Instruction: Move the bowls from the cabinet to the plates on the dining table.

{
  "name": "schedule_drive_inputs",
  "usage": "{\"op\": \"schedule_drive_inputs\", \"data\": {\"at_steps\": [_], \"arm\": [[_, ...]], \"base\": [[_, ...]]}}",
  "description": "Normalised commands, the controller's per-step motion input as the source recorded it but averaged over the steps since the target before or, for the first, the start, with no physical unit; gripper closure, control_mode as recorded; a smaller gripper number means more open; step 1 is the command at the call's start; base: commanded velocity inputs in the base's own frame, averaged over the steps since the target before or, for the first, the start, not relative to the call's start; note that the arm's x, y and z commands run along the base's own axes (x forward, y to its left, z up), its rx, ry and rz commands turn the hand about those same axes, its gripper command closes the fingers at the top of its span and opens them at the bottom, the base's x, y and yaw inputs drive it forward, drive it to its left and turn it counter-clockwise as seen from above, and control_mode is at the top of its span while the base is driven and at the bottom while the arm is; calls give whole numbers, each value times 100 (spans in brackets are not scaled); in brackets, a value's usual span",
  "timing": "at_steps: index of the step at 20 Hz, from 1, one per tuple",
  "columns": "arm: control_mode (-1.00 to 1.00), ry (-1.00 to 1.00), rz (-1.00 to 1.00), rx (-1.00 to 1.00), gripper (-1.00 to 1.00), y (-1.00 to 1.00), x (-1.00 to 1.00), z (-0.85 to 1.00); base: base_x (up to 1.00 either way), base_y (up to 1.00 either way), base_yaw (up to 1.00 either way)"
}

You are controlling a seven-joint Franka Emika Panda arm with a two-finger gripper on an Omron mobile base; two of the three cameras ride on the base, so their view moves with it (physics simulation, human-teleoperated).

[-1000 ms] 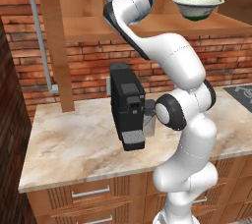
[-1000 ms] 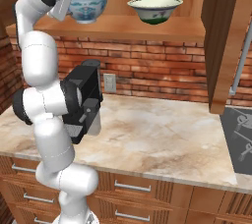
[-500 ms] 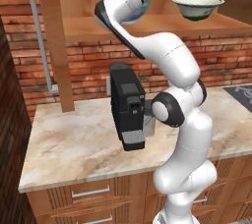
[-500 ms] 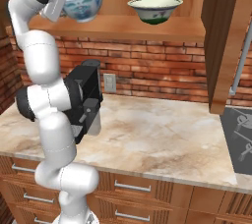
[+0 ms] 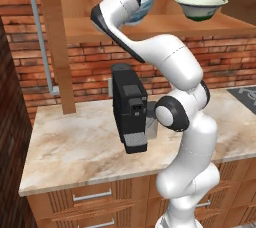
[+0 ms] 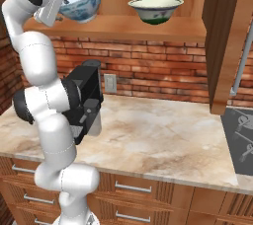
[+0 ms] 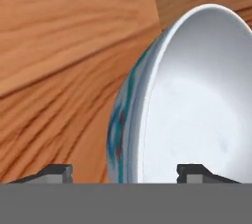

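We find the cabinet (image 6: 148, 24) open, its wooden shelf running above the brick wall, with a door edge and its grey bar handle hanging at the side. Below it lies the marble-patterned countertop (image 5: 75, 147), which carries a black appliance (image 5: 130, 107) standing against the wall. We see no plates and no dining table from this position, so we judge the delivery half of the task not yet begun.

The arm rises from the base, folds over the appliance and reaches up to the shelf. 2 bowls occupy that shelf. The pale cream-green bowl (image 6: 155, 9) sits upright, well apart from the arm and untouched. The white bowl with the bluish pattern (image 6: 83, 3) stands at the arm's end of the shelf, tipped so that its mouth leans toward the wrist.

The end effector (image 6: 62, 12) is at that bowl's rim. In the hand view the bowl (image 7: 187, 100) rises directly ahead, its rim wall running lengthwise between the 2 fingertips (image 7: 54, 173), the patterned outside facing 1 tip and the white inside facing the other. The tips stand apart with the wall between them; we cannot tell whether either pad touches the rim, so we do not record a grip.

Our judgement: the coming move turns on this straddle. The rim already lies between the tips, so closure across the wall should precede any lift from the shelf.
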Motion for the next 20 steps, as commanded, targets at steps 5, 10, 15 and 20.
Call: {"op": "schedule_drive_inputs", "data": {"at_steps": [5,10,15,20], "arm": [[-100,0,0,0,100,0,0,-5],[-100,0,0,0,100,0,0,0],[-100,-1,3,0,100,3,-48,3],[-100,-4,8,0,100,10,-84,0]], "base": [[0,0,0],[0,0,0],[0,0,0],[0,0,0]]}}
